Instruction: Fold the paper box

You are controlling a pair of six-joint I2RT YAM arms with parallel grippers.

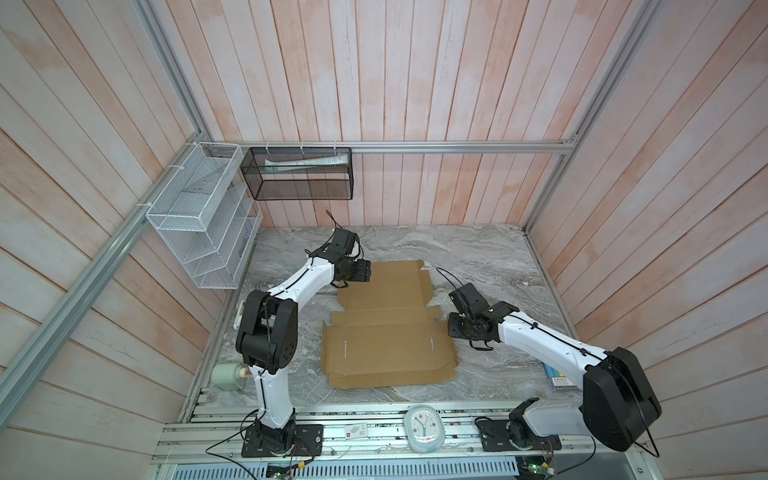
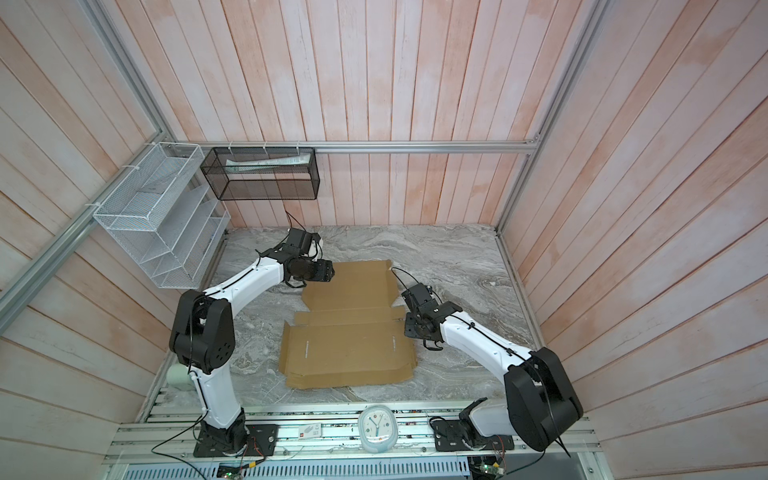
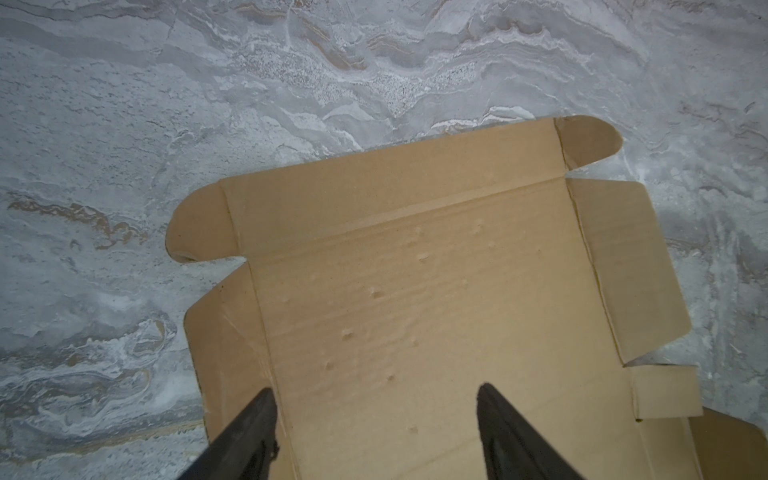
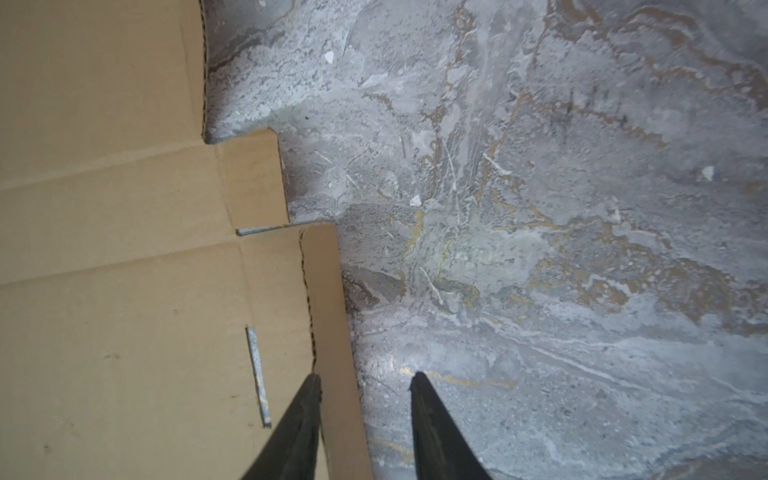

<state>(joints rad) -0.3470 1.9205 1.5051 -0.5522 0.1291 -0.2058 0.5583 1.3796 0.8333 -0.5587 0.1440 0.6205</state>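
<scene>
Paper box (image 1: 386, 345) flat on tabletop (image 1: 478, 257); left gripper (image 3: 374, 388) open wide over far panel (image 3: 415, 291); right gripper (image 4: 365, 375) open astride side flap (image 4: 323, 282)

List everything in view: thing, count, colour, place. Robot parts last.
paper box: one, brown, flat at mid-table
table: one, grey marble, under the box
wire rack: one, white, left wall
mesh basket: one, black, back rail, pale item inside
clock: one, pale, front rail
card: one, white, front rail
roll: one, whitish, table's front-left corner
flat item: one, blue, table's right edge, partly hidden
left arm: one, white-black, left side
right arm: one, white-black, right side
left gripper: one, black, open, above box's far panel
right gripper: one, black, open, at box's right edge
</scene>
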